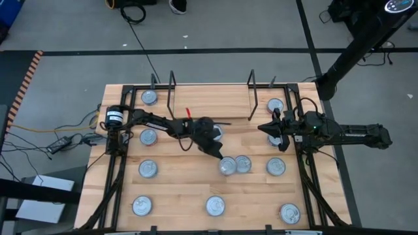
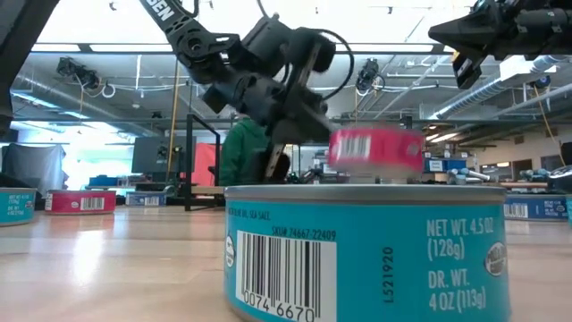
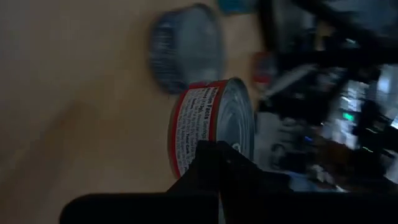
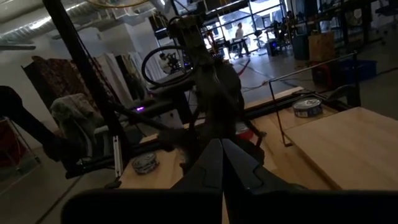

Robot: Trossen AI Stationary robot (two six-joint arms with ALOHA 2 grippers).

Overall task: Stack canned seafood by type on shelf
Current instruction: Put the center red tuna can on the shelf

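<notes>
Small flat tins with silver lids lie spread over the wooden table. My left gripper (image 1: 220, 156) is at the table's middle, shut on a red-labelled tin (image 2: 375, 148) that hangs in the air. A blue-labelled tin (image 1: 243, 163) stands on the table right beside it. The shelf (image 1: 210, 103), a light board with black wire uprights, stands at the far middle of the table with no tin on it. My right gripper (image 1: 262, 126) hovers shut at the table's right, holding nothing. My left gripper holds the red-labelled tin by the rim nearest to it (image 3: 214, 140). The fingers cover the place of contact. They come from the table's left, slanting down. The tin is lifted clear of the table and lies roughly level beyond the fingertips.
Tins stand down the left side (image 1: 149, 136), along the near edge (image 1: 215, 205) and on the right (image 1: 275, 167). One tin stands in each far corner (image 1: 149, 97). A blue tin (image 2: 366, 250) fills the low view's foreground. Black frame rails (image 1: 307, 176) run along both sides.
</notes>
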